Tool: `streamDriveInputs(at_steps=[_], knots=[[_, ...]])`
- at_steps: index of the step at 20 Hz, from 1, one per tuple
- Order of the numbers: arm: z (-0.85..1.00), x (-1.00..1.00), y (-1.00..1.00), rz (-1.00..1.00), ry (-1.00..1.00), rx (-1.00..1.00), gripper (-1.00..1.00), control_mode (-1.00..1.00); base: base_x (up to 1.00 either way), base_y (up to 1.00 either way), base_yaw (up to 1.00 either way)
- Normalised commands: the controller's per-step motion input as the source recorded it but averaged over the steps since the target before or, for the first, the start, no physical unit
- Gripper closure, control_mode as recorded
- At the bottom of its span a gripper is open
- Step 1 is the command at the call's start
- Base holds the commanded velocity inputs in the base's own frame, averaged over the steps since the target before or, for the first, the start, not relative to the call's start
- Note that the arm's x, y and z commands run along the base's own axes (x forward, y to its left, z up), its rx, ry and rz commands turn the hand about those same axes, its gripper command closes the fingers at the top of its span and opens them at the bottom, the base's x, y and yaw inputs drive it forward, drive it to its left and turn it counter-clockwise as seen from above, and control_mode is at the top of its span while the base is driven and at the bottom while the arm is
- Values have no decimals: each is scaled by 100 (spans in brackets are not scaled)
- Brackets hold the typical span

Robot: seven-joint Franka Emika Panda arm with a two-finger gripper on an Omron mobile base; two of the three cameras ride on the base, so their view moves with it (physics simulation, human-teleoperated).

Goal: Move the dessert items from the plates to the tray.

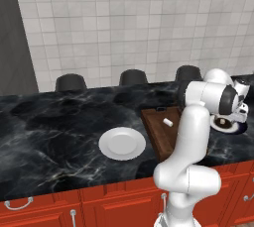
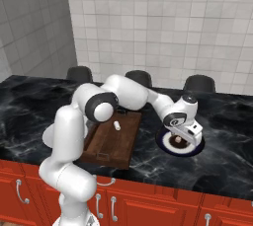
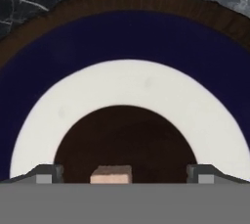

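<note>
One down already: the white oblong [image 2: 117, 125] sits in the wooden tray [image 2: 106, 149], and the white plate [image 1: 122, 143] is bare. Now the gripper [image 3: 122, 175] hovers low over the navy-rimmed plate [image 3: 122, 42], fingers spread wide either side of the tan lump [image 3: 111, 174] at its dark centre. Next it probably needs to drop a bit and pinch. There's plenty of open counter [image 2: 227, 161] around, with the tray just beside.
</note>
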Motion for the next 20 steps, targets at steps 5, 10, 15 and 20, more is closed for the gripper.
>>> streamDriveInputs(at_steps=[5, 10, 15, 20], knots=[[-10, 0, 0, -4, 0, 0, -100, -100, 0, 0, 0], [-5, 0, 3, -5, 0, 0, -100, -100, 0, 0, 0], [-3, 0, 5, -5, 0, 0, 100, -100, 0, 0, 0], [0, -5, 0, -4, 0, 0, 100, -100, 0, 0, 0]])
